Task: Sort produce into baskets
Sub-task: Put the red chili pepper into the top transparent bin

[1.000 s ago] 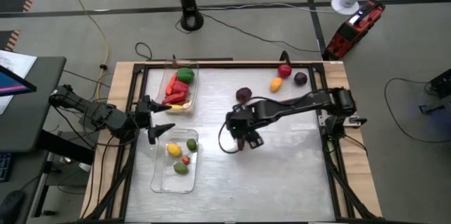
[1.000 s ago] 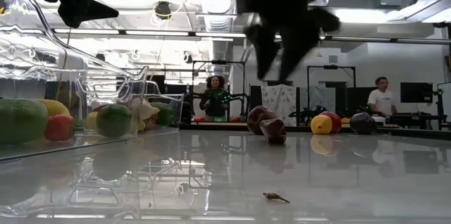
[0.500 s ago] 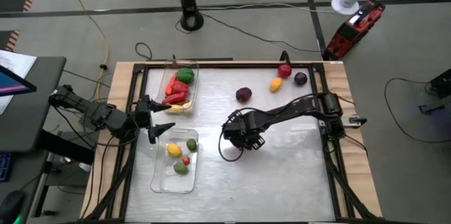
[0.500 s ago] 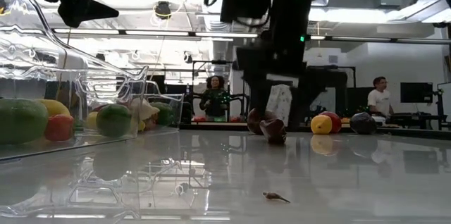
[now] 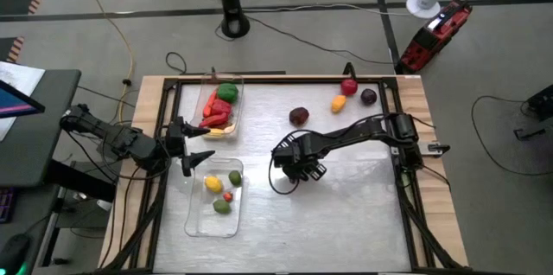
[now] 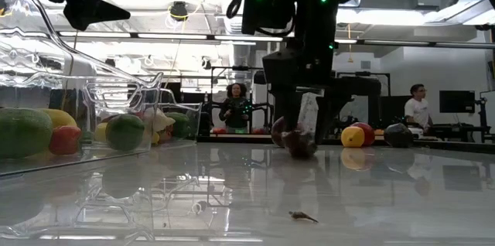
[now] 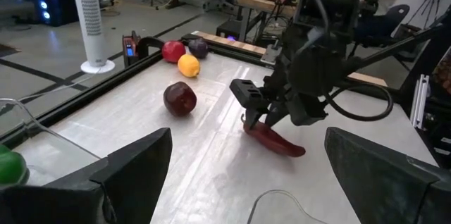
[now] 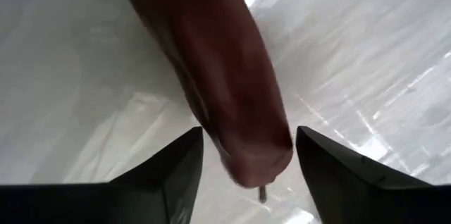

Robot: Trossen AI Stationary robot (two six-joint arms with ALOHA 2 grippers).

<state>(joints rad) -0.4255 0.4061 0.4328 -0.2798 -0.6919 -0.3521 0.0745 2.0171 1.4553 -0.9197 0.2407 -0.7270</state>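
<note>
Right claw [image 7: 262, 115]: fingers partly spread astride a glossy, elongated dark-red pepper [image 7: 276, 140] lying on the shiny worktop [image 5: 346, 214]. Left claw [image 5: 195, 146]: spread wide, empty.

The tabletop [image 5: 346, 214] is a pale, glossy sheet set in a dark frame on a wooden base. 2 clear baskets rest on its left part. The far basket [image 5: 219, 109] holds a green piece and red peppers. The near basket [image 5: 216, 198] holds a yellow piece, 2 green pieces and a small red one. Near the middle lies a long dark red pepper [image 7: 275, 140], flat on the surface. Beyond it sits a dark red round fruit [image 5: 299, 117]. Toward the far right corner, close together, lie a yellow fruit [image 5: 339, 103], a red fruit [image 5: 348, 87] and a dark purple fruit [image 5: 368, 97]. A tiny brown scrap [image 6: 302, 216] lies on the near part.
</note>
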